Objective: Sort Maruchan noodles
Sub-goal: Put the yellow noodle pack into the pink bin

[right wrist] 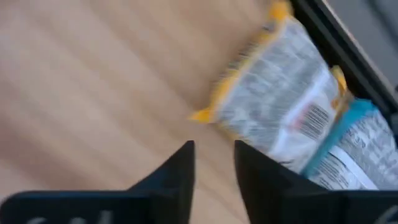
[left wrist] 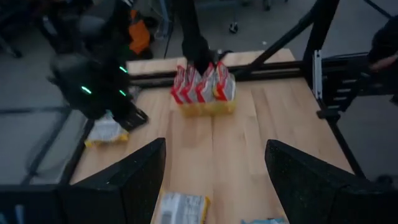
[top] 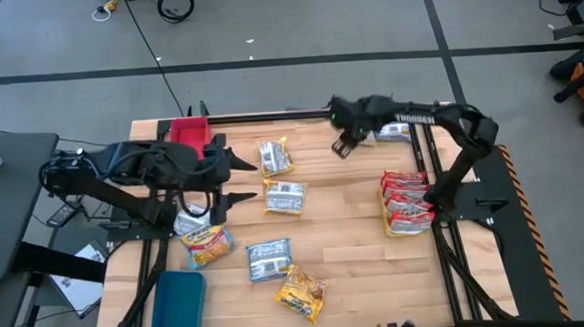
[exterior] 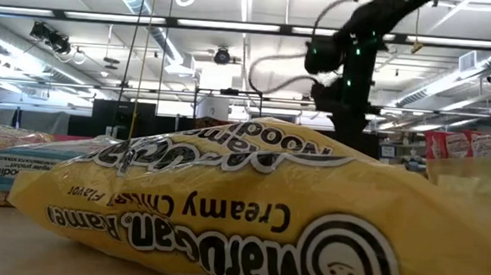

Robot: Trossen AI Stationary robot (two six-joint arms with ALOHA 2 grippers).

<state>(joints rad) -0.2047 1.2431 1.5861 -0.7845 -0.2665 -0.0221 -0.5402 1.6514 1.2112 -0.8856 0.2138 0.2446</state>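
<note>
Maruchan noodle packets lie flat and scattered on the wooden table: yellow-edged ones [top: 275,156] [top: 285,196], a blue-edged one [top: 269,260] and a yellow one [top: 301,293] close to the near edge, filling the low view [exterior: 240,215]. Several red packets [top: 406,203] stand in a yellow tray at the right. My right gripper [top: 343,146] hovers near the far edge, fingers [right wrist: 214,165] slightly apart and empty, beside a yellow-edged packet [right wrist: 280,106] and a blue-edged one [right wrist: 354,149]. My left gripper [top: 241,181] is open above the table's left part, holding nothing.
A red tray [top: 192,129] stands at the far left and a blue tray [top: 179,300] at the near left. Another packet [top: 206,243] lies below my left arm. Black frame rails [top: 269,116] border the far edge and both sides. Bare wood lies in the middle right [top: 350,216].
</note>
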